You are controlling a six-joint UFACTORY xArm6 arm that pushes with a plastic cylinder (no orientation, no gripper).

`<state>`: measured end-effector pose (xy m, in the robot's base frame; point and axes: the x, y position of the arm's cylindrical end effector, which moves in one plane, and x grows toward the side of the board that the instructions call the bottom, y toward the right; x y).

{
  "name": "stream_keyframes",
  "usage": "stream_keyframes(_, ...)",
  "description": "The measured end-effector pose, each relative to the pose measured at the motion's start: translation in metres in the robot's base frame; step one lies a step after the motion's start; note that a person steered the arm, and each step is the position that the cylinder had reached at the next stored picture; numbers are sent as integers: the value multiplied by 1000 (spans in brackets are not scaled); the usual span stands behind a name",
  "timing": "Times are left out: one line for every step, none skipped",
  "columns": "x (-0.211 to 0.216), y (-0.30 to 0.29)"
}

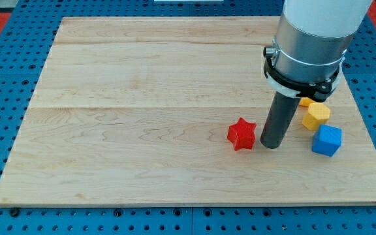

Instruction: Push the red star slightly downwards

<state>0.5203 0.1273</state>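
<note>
The red star (pixel 242 134) lies on the wooden board (pixel 142 117), right of its middle and toward the view's bottom. My tip (pixel 271 144) stands just to the star's right, very close to it with a thin gap or light contact; I cannot tell which. The dark rod rises from the tip into the arm's grey and white body at the view's top right.
A yellow block (pixel 316 116) lies right of the rod, with another yellowish block (pixel 305 102) partly hidden behind the arm above it. A blue cube (pixel 326 140) sits below the yellow block. The board's right edge is near these blocks.
</note>
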Motion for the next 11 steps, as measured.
stream_keyframes(0,-1)
stream_keyframes(9,1)
stream_keyframes(13,1)
stream_keyframes(0,2)
stream_keyframes(0,8)
stream_keyframes(0,13)
stream_keyframes(0,15)
stream_keyframes(-6,15)
stream_keyframes(-16,13)
stream_keyframes(-34,13)
stream_keyframes(-35,-72)
